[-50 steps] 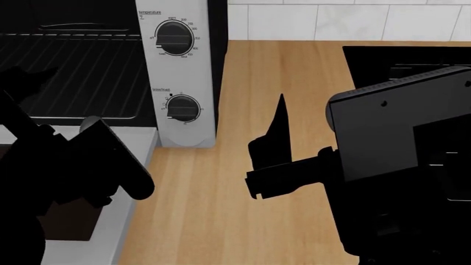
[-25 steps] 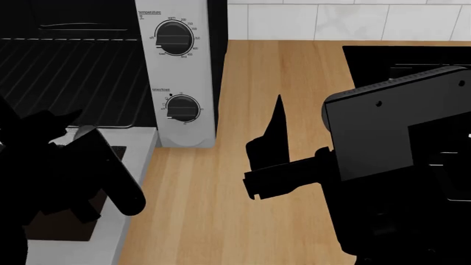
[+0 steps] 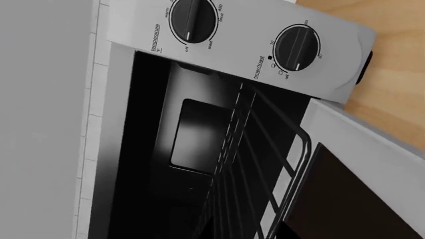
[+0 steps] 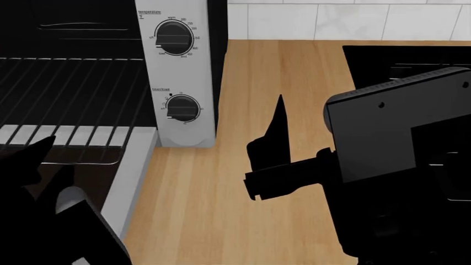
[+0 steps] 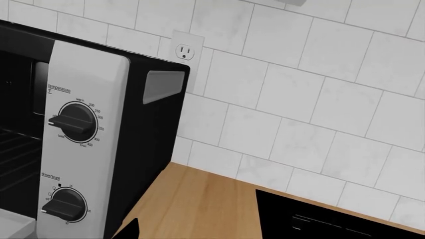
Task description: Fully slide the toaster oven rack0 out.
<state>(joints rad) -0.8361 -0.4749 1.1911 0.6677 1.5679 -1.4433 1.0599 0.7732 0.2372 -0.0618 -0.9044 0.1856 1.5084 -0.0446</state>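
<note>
The toaster oven (image 4: 176,72) stands at the back left with its glass door (image 4: 132,176) folded down. It also shows in the left wrist view (image 3: 265,45) and the right wrist view (image 5: 79,139). The rack0 (image 4: 74,94) sticks out of the cavity, with its dark wire front edge over the door. It also shows in the left wrist view (image 3: 259,149). My left gripper (image 4: 52,157) is a black shape at the rack's front edge and seems shut on it. My right gripper (image 4: 274,127) hangs open and empty over the counter, right of the oven.
A flat black cooktop (image 4: 383,61) lies in the wooden counter (image 4: 220,210) at the back right. A white tiled wall with an outlet (image 5: 184,50) stands behind. My right arm's black body fills the lower right of the head view.
My left gripper has moved back toward me and the rack0 has slid out of the cavity with it, so its wire front edge now lies over the door. The right arm has not moved.
</note>
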